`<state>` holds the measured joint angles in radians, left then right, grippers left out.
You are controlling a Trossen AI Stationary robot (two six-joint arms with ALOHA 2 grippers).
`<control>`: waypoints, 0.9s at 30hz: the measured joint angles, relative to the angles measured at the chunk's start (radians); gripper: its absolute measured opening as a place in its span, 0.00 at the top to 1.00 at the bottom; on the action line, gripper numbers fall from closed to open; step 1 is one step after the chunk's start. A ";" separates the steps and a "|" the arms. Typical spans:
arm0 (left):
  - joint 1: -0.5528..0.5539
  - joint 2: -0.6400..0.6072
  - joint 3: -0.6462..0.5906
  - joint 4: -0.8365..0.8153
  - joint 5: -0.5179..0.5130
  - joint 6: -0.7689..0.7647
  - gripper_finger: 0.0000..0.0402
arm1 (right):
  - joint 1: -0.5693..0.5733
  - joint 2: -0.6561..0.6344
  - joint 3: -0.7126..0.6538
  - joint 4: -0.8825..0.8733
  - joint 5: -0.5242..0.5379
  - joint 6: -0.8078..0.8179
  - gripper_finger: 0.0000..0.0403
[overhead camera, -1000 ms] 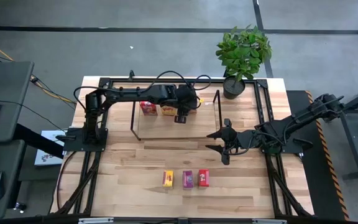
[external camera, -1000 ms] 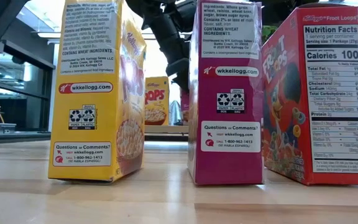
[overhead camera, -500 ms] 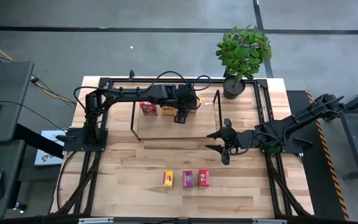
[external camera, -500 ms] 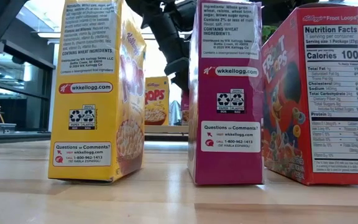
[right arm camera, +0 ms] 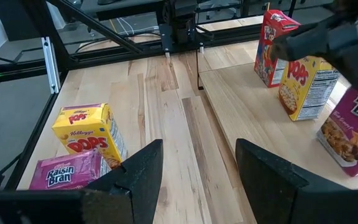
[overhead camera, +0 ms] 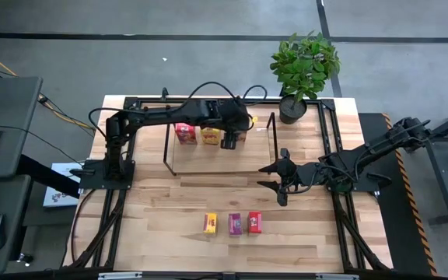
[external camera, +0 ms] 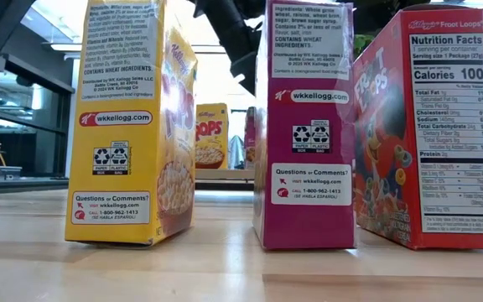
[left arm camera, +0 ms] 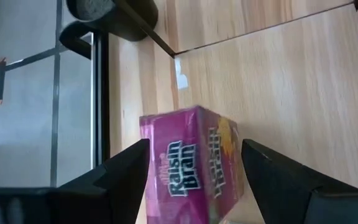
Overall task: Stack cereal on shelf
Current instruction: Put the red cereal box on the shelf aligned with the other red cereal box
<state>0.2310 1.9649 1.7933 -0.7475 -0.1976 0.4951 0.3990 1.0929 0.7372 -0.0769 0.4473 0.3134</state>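
Note:
Three cereal boxes stand on the shelf (overhead camera: 208, 159): red (overhead camera: 184, 134), yellow (overhead camera: 210, 137) and magenta (left arm camera: 188, 168). My left gripper (overhead camera: 229, 140) hovers open just over the magenta box, one finger to each side of it and touching nothing. Three more boxes stand in a row near the table's front edge: yellow (overhead camera: 210, 224), magenta (overhead camera: 235, 224) and red (overhead camera: 254, 223). My right gripper (overhead camera: 282, 180) waits open above the table, to the right of the shelf.
A potted plant (overhead camera: 292, 109) stands at the table's far right corner, beside the shelf's black wire end frame (overhead camera: 271, 132). Black rails run along the table's sides. Bare wood lies between the shelf and the front row of boxes.
My left gripper has risen straight up off the magenta box on the shelf. The box stays standing where it was.

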 joint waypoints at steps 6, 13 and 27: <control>-0.006 0.000 0.108 -0.122 -0.066 0.006 0.39 | 0.000 0.000 0.000 0.000 0.000 0.000 0.52; -0.016 0.001 0.339 -0.383 -0.211 -0.055 0.39 | 0.000 0.000 0.000 0.000 0.000 -0.003 0.52; -0.062 -0.400 -0.097 -0.031 0.163 -0.390 0.39 | 0.000 0.000 0.000 0.000 0.021 -0.008 0.52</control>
<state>0.1694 1.5651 1.6966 -0.7781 -0.0348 0.1055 0.3992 1.0927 0.7372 -0.0768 0.4683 0.3057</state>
